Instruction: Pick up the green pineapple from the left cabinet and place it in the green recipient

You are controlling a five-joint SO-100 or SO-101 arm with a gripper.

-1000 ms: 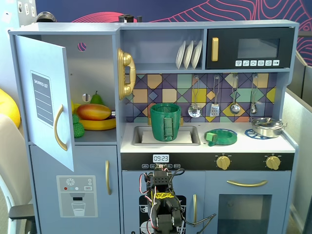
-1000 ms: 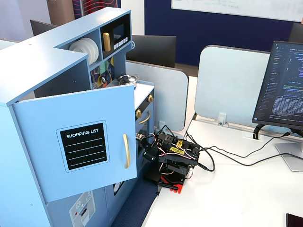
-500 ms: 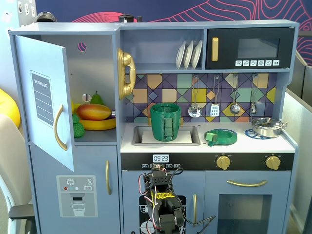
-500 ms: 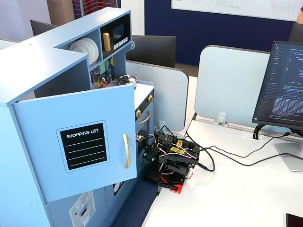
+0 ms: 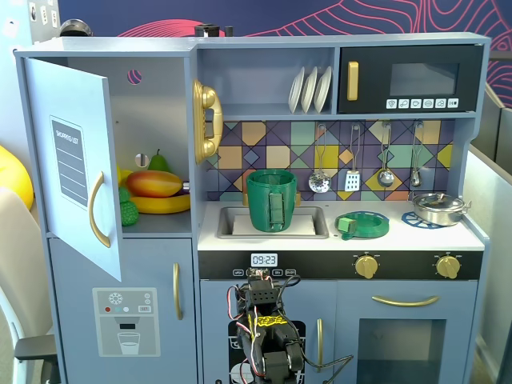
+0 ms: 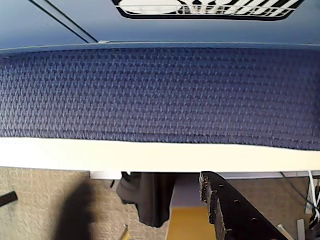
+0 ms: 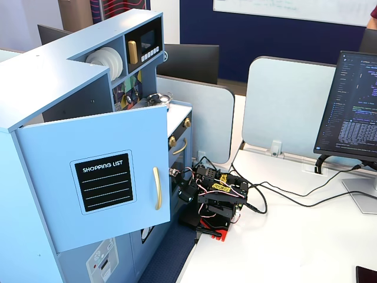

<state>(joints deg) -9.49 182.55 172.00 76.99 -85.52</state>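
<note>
In a fixed view the left cabinet (image 5: 152, 88) stands with its door (image 5: 76, 160) swung open. The green pineapple (image 5: 128, 213) sits at the front left of its shelf, partly hidden by the door edge. The green recipient (image 5: 271, 200) stands upright in the sink, right of the cabinet. My arm (image 5: 268, 336) is folded low in front of the kitchen, far below both. In the wrist view my gripper (image 6: 145, 200) shows one black finger (image 6: 227, 210) with nothing against its face and a dark blurred shape far left. It holds nothing.
A mango (image 5: 154, 183), a banana (image 5: 164, 203) and a pear (image 5: 158, 162) share the shelf. A flat green dish (image 5: 362, 224) and a steel pot (image 5: 438, 208) sit on the counter. In a fixed view the open door (image 7: 106, 177) juts out beside my arm (image 7: 215, 200).
</note>
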